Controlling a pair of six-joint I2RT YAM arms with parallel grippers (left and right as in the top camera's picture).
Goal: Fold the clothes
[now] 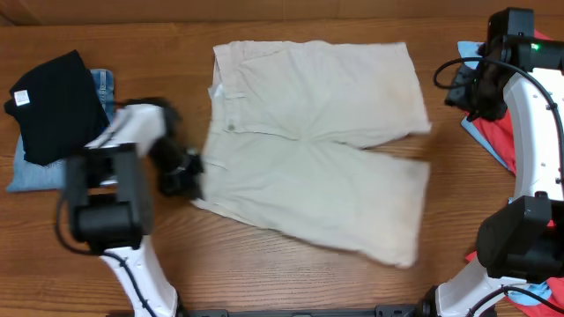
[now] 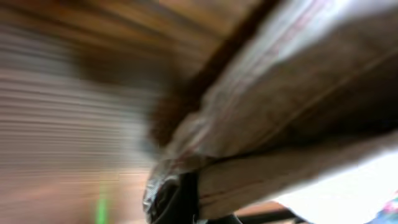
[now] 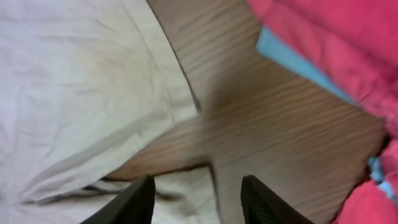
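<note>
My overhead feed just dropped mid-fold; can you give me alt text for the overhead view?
Beige trousers lie spread flat on a wooden table, waistband left, legs right. The blurred left gripper sits at the waistband's near corner; the right gripper hovers beside the far leg's hem, near red cloth. A black garment rests on folded denim at far left.

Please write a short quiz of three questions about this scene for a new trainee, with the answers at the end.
1. True or false: the pale beige cotton garment lies spread out, unfolded, on the brown wooden table.
2. What lies on the folded blue denim piece at the left? A) a white towel B) a folded black garment C) nothing
3. Fill in: the right claw is ____ and holds nothing.
Key: 1 true; 2 B; 3 open.
</note>
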